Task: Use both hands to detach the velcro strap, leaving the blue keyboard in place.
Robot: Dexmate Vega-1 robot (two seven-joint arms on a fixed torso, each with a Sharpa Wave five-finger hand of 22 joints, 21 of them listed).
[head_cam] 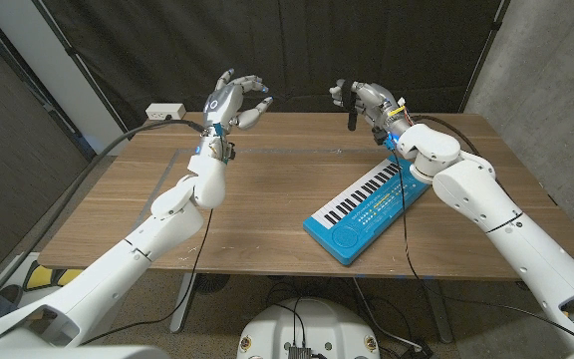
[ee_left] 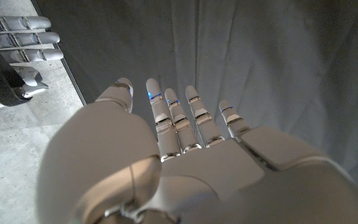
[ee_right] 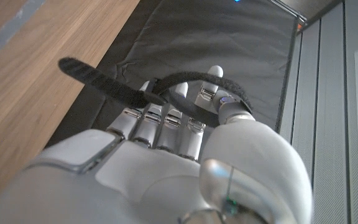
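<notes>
The black velcro strap [head_cam: 351,108] was held in the curled fingers of the right hand [head_cam: 367,100], raised above the far edge of the wooden table [head_cam: 267,199]. The left hand [head_cam: 235,100] was raised near that same far edge, fingers apart, nothing held. The blue toy keyboard with white keys [head_cam: 362,211] lay on the table's right side near the front edge, bare wood stretching to its left.

Keyboard [head_cam: 367,210] on table [head_cam: 257,209], right of centre, near front edge; power strip [head_cam: 165,111] on table's far left corner.

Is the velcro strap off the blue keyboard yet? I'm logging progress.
Off. The right hand holds the black strap raised in the air, well apart from the keyboard, which lies on the table.
</notes>
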